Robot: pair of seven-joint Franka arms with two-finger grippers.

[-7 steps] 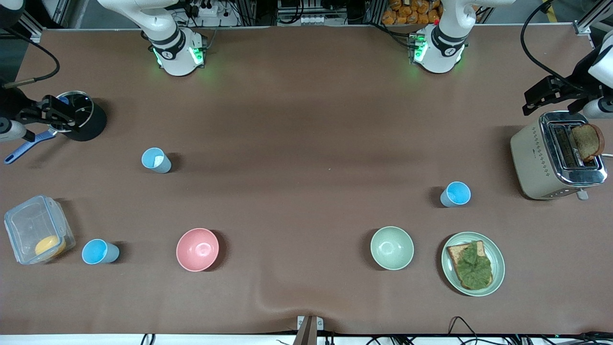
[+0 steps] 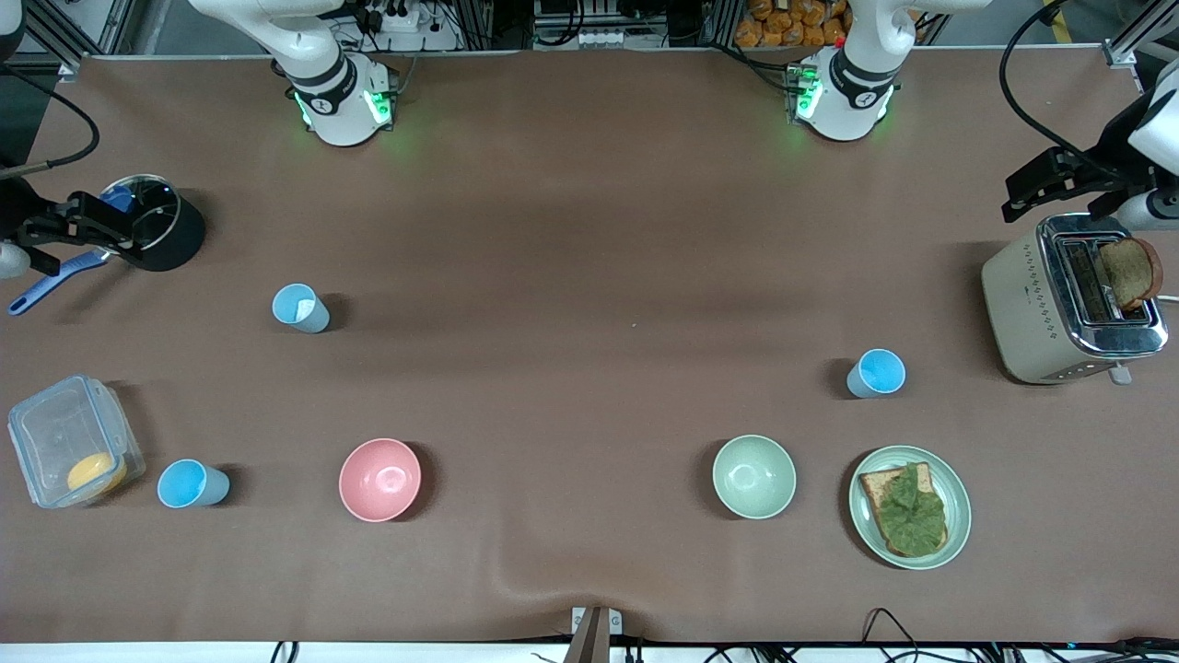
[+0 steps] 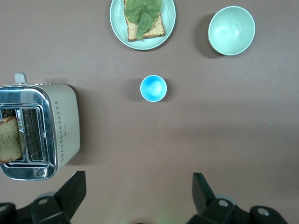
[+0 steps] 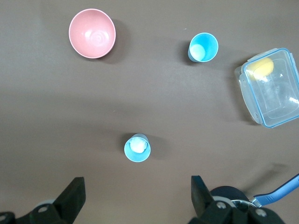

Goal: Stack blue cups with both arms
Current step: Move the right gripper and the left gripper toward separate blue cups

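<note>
Cups, blue, three on the brown desk (image 2: 589, 230), all upright and apart: pale blue cup (image 2: 299, 308) in the upper left of the front view, sky blue cup (image 2: 191, 484) at lower left beside the clear lidded box (image 2: 72, 440), third blue cup (image 2: 877, 373) at right of centre, nearer the front camera than the toaster (image 2: 1068, 299). Likely light, thin-walled plastic, smooth and tapered — judged prone to tip or slide if nudged, so a grip across the rim or upper wall looks soundest. Left pincer (image 2: 1059, 181) hangs above the toaster at the frame's upper right, fingers spread wide, holding nothing. Right pincer (image 2: 78, 226) hangs over the black pot (image 2: 161, 224) at the frame's left edge, likewise spread wide and empty. Neighbours: pink bowl (image 2: 379, 479), pale green bowl (image 2: 753, 476), plate of toast with lettuce (image 2: 909, 506), blue-handled utensil (image 2: 51, 281). Room — broad bare desk through the centre, judged the best stacking ground; the sky blue cup sits close to the box, leaving little clearance there, and the lower row lies near the desk's front edge.
</note>
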